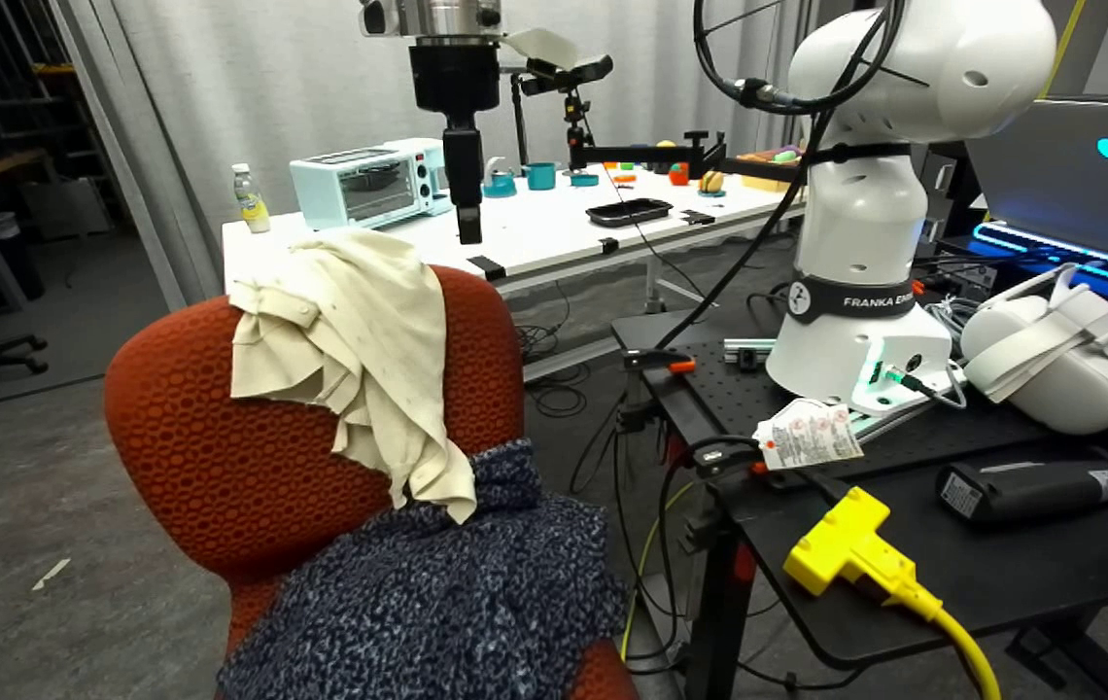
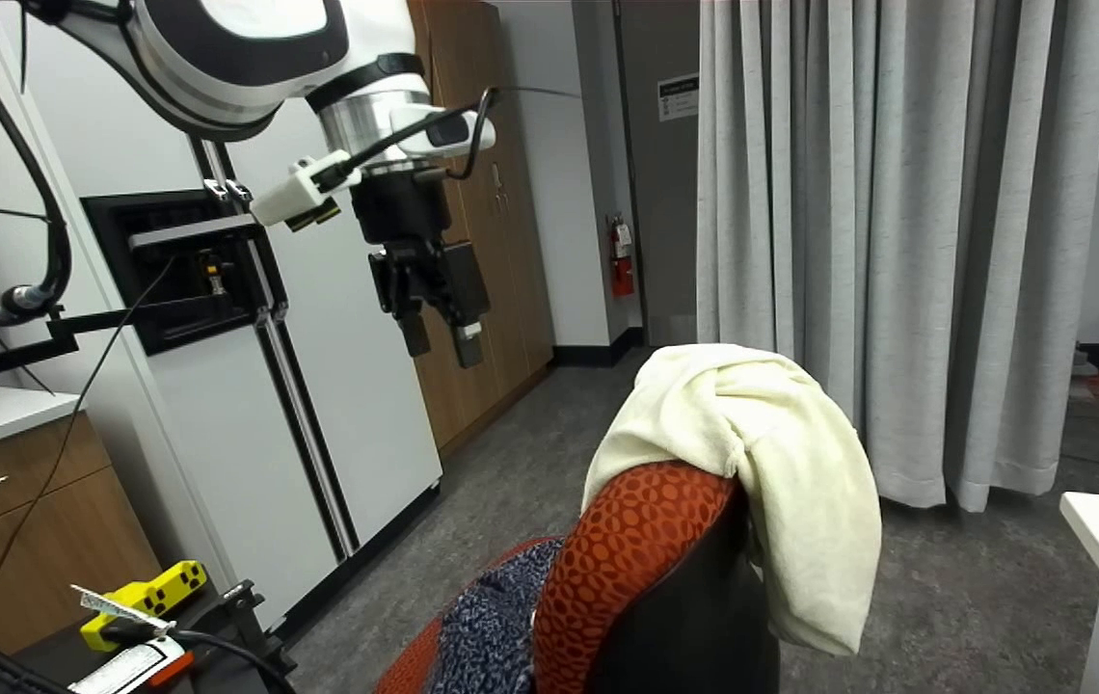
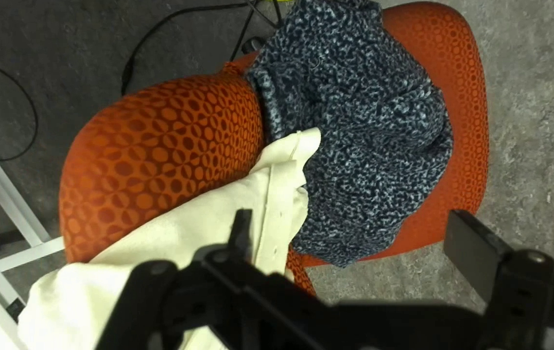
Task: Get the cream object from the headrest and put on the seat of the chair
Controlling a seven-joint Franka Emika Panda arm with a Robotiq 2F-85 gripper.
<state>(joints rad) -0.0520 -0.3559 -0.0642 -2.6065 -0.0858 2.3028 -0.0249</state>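
The wrinkled cream shirt (image 1: 360, 331) hangs over the headrest (image 1: 478, 297) of the rust-orange chair, with its lower end reaching the seat area. In an exterior view, the shirt (image 2: 733, 414) also falls behind the back (image 2: 670, 482). The seat (image 3: 466, 121) is largely covered by a dark navy speckled cloth (image 3: 364, 126). My gripper (image 3: 350, 213) is open and empty, its fingers wide apart in the wrist view. The shirt (image 3: 199, 218) lies below and partly behind the left finger there. In both exterior views, the gripper (image 1: 469, 233) (image 2: 444, 355) is above the chair, apart from the shirt.
A white table (image 1: 554, 228) stands behind the chair with a light-blue toaster oven (image 1: 369, 185), a bottle (image 1: 251, 199), a black tray (image 1: 629, 212) and toy kitchenware. A black robot table (image 1: 904, 564) with a yellow power splitter (image 1: 850, 544) stands beside the chair.
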